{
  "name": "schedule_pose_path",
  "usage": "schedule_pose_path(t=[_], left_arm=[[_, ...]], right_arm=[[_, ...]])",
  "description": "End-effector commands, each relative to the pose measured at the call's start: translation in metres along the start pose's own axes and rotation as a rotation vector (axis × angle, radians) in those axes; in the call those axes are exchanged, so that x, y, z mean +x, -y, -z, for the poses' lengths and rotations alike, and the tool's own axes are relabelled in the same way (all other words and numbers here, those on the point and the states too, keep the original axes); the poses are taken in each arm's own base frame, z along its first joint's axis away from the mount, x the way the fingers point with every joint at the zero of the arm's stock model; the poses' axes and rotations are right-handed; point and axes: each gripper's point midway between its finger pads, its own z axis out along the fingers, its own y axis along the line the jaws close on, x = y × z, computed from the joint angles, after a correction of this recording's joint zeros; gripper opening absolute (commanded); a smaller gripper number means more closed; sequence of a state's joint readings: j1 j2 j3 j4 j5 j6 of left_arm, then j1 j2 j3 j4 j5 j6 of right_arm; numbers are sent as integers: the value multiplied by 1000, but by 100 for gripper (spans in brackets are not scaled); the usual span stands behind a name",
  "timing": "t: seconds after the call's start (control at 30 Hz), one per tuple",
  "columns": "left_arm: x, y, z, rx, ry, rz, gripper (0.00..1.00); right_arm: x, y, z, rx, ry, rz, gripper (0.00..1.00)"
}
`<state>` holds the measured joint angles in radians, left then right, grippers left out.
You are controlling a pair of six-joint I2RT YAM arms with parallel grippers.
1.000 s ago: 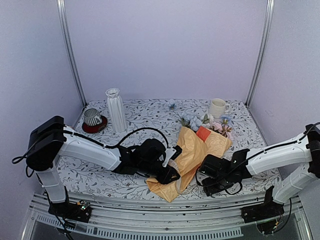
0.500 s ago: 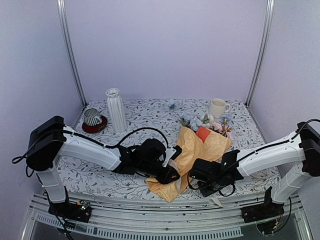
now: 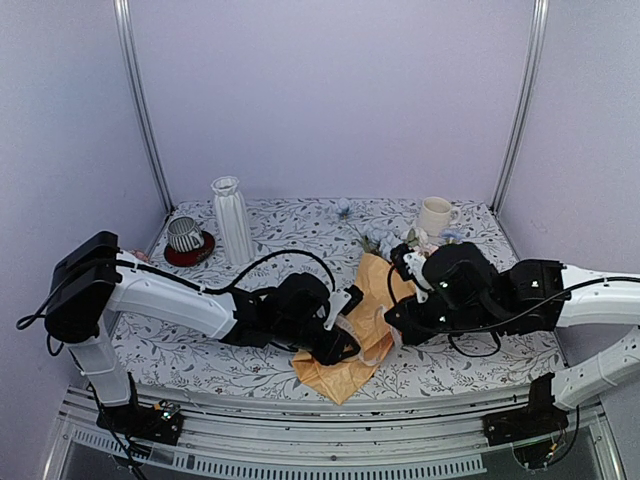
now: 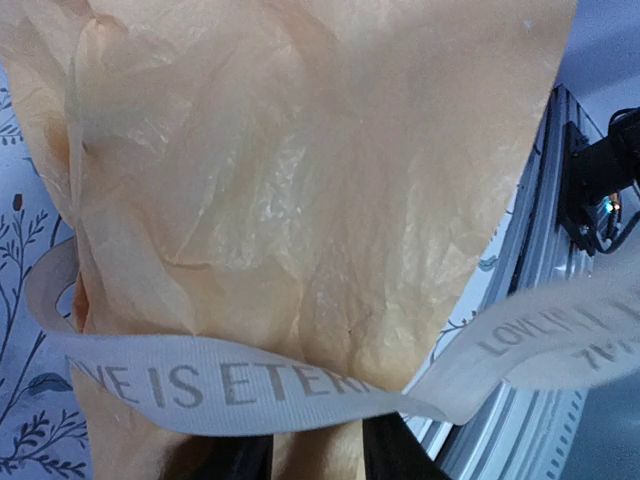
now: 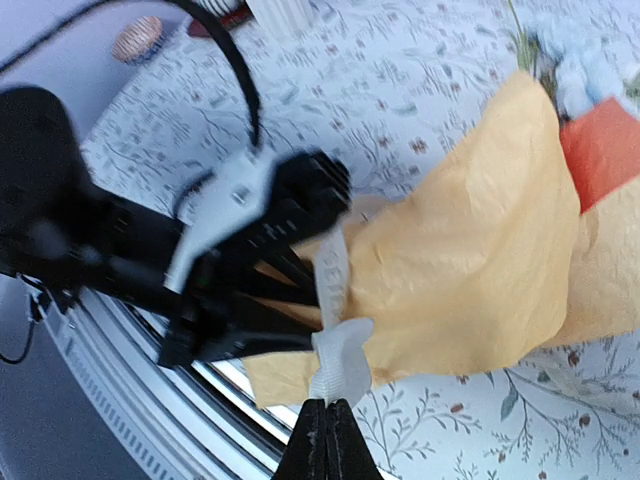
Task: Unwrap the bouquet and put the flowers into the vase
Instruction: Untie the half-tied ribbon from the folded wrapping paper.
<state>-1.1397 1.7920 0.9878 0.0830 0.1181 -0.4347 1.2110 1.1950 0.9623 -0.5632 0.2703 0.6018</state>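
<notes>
Two pincers share the bouquet [image 3: 372, 288], which lies mid-counter [image 3: 290, 225] between the arms. The left pincer [image 4: 318, 455] clamps the narrow wrapped stem end, and the right pincer [image 5: 325, 430] is closed on a tail of the sheer ribbon [image 4: 230, 385]. The paper looks light, crinkly and easily torn (the ribbon limp, probably slippery), so gentle pulls suit it. The vase [image 3: 231, 220] stands well apart, far left.

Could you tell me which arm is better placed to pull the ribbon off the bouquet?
Right: the right gripper is shut on the ribbon, while the left gripper clamps the bouquet, steadying it.
</notes>
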Motion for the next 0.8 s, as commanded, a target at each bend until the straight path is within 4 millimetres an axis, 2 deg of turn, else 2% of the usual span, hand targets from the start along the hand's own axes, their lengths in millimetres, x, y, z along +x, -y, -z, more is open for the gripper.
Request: schedule_pose_path(t=[0.0,0.17,0.33,0.47,0.63,0.67,0.7,0.77], left_arm=[[-12,13,9,9,30,-19,33],[-17,14,15,-11,46,-18,34],[-21,13,28,-36,79,-11,37],[-23,11,35,-46,104,-8,38],[-22,9,35,-55,108,-8,38],[-23,9,35,-56,112,-8,38],[-23,9,36,-58,115,-9,37],[-22,7,38,-71,127,-11,37]], right_arm=[[-66,-32,41,-138,249,26,3],[-119,-32,73,-114,481,9,2],[-157,-19,84,-32,586,-3,2],[-180,-18,81,-70,621,-32,2],[-198,-28,60,-119,615,-40,2],[-197,-28,51,-109,602,-35,2],[-206,-31,53,-113,618,-37,2],[-213,-32,45,-107,617,-37,2]])
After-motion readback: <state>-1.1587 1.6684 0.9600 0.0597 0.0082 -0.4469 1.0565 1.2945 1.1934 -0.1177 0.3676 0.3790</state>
